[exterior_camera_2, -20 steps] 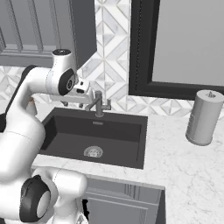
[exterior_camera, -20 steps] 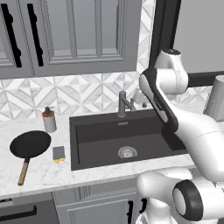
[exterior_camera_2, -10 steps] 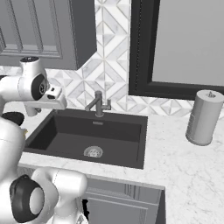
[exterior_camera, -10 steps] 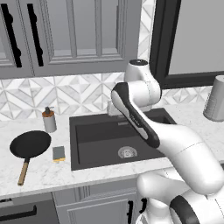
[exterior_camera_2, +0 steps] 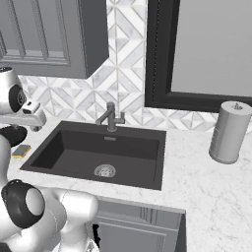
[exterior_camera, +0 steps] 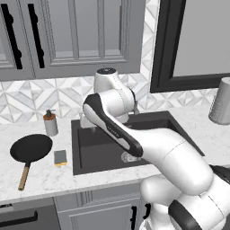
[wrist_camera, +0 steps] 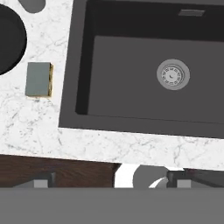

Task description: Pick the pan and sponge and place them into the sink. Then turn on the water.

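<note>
Gripper spread wide, empty, above the sink; left of the sink, sponge crowds pan, risking a nudge.

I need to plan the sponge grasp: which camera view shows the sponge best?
The hand view: it looks straight down on the sponge, showing its whole grey-green top and yellow edge, lying on the counter between the pan and the sink. The left base view shows it smaller, and the right base view shows it at the edge, just beside the arm.
</note>
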Robot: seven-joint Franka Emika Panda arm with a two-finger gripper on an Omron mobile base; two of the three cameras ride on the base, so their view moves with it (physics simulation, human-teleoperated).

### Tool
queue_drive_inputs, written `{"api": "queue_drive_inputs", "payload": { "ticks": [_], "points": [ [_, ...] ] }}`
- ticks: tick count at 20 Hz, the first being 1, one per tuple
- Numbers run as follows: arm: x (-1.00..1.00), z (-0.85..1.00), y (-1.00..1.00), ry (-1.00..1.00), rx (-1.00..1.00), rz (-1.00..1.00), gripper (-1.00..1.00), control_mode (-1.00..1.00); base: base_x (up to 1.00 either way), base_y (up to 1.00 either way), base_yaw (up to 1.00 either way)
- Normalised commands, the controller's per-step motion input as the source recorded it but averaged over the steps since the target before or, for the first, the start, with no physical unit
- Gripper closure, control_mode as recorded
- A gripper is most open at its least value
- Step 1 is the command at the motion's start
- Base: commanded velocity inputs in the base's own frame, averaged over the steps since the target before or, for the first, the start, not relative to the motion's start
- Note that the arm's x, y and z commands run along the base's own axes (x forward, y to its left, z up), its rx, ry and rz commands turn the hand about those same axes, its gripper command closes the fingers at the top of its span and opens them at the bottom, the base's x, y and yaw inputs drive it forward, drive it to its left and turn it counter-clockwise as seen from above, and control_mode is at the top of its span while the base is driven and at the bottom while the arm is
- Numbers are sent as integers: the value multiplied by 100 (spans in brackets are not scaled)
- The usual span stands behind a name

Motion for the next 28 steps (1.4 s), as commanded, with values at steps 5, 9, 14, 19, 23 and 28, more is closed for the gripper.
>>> {"api": "queue_drive_inputs", "payload": {
  "ticks": [5,9,14,19,23,28],
  "points": [
    [0,-14,36,5,0,0,-100,-100,0,0,0],
    [0,-4,7,0,0,0,-100,-100,0,0,0],
    [0,-31,72,-1,0,1,-100,-100,0,0,0],
    [0,-43,96,0,0,7,-100,-100,0,0,0],
    [0,-39,91,0,0,7,-100,-100,0,0,0],
    [0,-35,83,0,0,5,-100,-100,0,0,0]
  ]
}}
